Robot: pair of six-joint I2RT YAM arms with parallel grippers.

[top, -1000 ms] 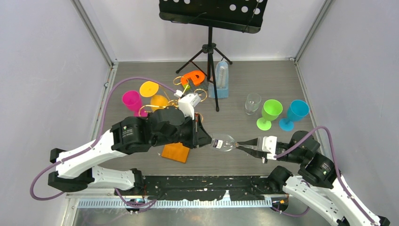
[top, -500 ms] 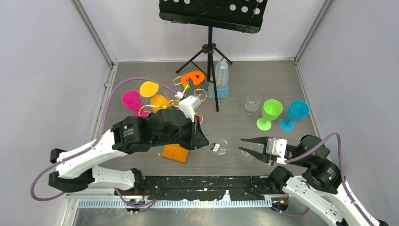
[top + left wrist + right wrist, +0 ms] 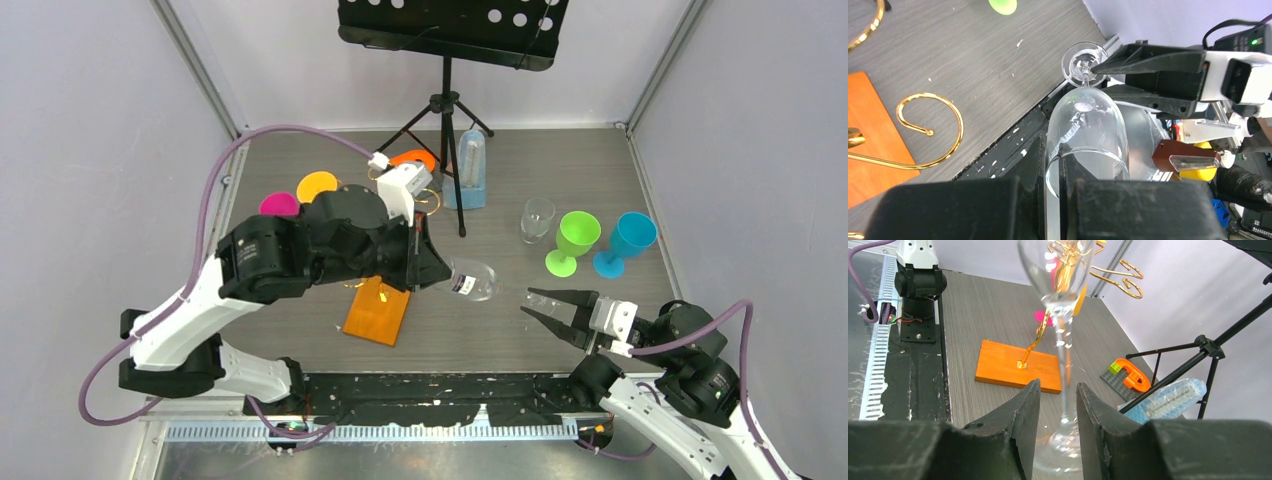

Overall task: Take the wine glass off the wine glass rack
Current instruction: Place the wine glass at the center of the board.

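Pale lilac-grey walls [image 3: 100, 150] close in on three sides, plain and evenly lit, with no hard shadows anywhere. Metal posts [image 3: 197, 65] slant up both back corners where the walls meet. Down below, the table [image 3: 560, 170] shows a matte grey wood-grain top, filling the whole floor of the enclosure. At the back, dead centre, there's a black music stand [image 3: 450, 35]. Its perforated desk tilts across the top edge of the overhead view, and a thin pole [image 3: 446, 85] drops to legs [image 3: 444, 103] splayed on the table near the back wall. Along the near edge runs a scuffed black strip [image 3: 440, 385], then a ridged metal rail [image 3: 420, 431].
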